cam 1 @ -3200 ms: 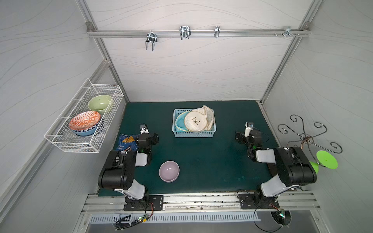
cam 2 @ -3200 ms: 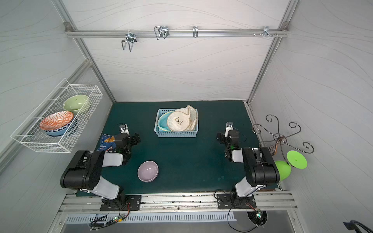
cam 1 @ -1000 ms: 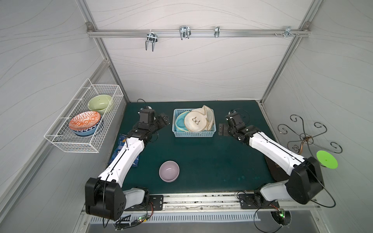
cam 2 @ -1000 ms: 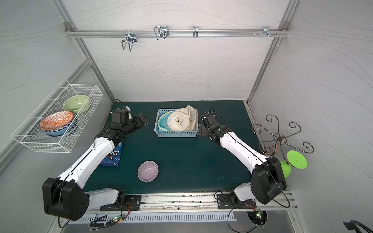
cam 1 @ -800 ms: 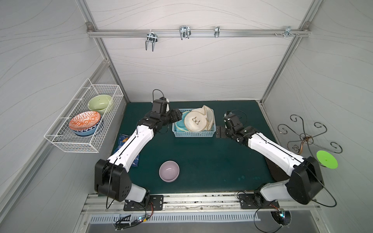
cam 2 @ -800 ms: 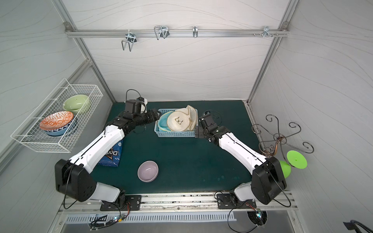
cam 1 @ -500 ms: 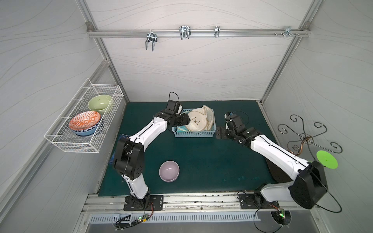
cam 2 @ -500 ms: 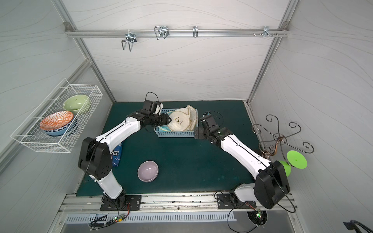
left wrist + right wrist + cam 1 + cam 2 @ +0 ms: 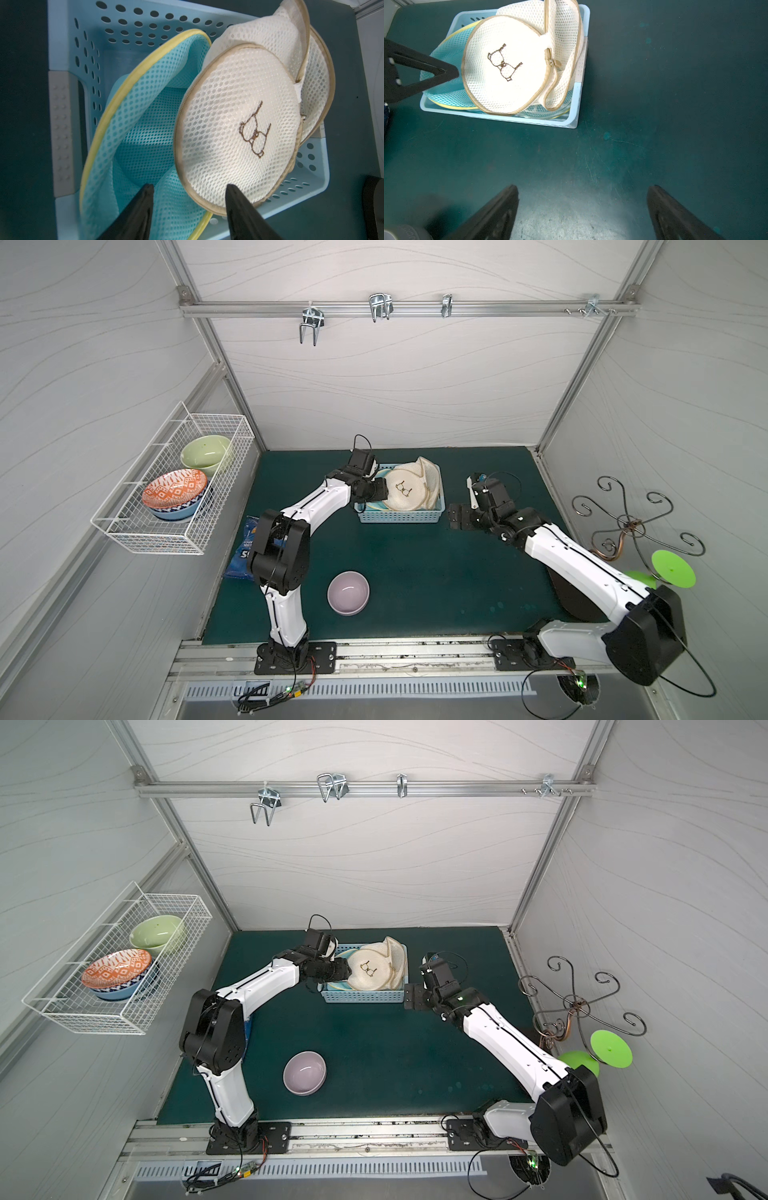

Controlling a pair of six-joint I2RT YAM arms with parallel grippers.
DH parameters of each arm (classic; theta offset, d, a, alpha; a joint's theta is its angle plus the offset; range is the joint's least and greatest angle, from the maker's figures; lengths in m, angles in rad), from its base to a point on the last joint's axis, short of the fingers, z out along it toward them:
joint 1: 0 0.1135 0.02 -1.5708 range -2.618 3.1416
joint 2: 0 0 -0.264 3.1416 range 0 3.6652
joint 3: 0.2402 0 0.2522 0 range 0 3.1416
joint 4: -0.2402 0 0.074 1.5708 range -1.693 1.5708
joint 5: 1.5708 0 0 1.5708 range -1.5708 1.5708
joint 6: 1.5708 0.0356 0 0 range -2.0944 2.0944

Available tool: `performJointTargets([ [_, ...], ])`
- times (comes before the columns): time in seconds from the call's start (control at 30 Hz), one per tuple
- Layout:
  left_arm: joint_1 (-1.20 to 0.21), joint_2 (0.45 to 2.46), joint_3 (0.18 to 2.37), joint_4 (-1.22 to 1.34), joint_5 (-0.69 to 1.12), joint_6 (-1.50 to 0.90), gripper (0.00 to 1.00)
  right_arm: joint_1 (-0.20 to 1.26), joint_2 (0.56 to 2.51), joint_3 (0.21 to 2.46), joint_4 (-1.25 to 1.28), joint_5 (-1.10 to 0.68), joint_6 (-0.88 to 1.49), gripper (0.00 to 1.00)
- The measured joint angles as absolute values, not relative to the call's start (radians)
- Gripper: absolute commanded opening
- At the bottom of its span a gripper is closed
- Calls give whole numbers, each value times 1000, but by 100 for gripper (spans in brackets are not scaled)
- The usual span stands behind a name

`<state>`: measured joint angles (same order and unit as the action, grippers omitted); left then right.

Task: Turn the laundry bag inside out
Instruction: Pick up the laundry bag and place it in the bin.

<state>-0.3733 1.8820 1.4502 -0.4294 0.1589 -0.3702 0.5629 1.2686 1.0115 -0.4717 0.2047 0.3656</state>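
Up close, the left gripper (image 9: 189, 185) hangs over one end of a pale-blue perforated plastic basket (image 9: 135, 20), its two black fingers (image 9: 137, 212) partly apart and gripping nothing. One tip sits over the tan rim of the cream-white round mesh laundry bag (image 9: 239, 124). The other sits over a turquoise mesh bag with yellow trim (image 9: 145, 135) that lies beneath the laundry bag, and whether either tip touches fabric cannot be told. The cream-white bag, embroidered with a small brown bra motif, lies in the basket directly ahead of that gripper, propped on the turquoise bag. A second tan-edged mesh panel stands up on the side farthest from the fingers. In both top views the left gripper (image 9: 376, 491) (image 9: 343, 969) is at the basket's end, level with the bag's (image 9: 409, 489) embroidered face. The right gripper (image 9: 582, 187) hovers above the dark green mat (image 9: 675, 104) with its jaws spread fully wide and empty. The basket and the bag stand ahead of it and a little to one side, apart from its fingertips. In a top view the right gripper (image 9: 457, 516) is near the opposite end of the basket from the left one. Well behind the left gripper, back toward that arm's base, a lilac round bowl (image 9: 348, 593) and a blue snack packet (image 9: 243, 549) lie on the mat.
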Motion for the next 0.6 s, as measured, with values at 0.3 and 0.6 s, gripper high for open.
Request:
performJointTargets([
  [0.3,-373,1942,1463,-406,197,-377,31,542,1258,1002,-470,167,368,99],
  [0.6,-373,1947,1464,-384,224,-408,0,542,1266,1003,-457,150,369,99],
])
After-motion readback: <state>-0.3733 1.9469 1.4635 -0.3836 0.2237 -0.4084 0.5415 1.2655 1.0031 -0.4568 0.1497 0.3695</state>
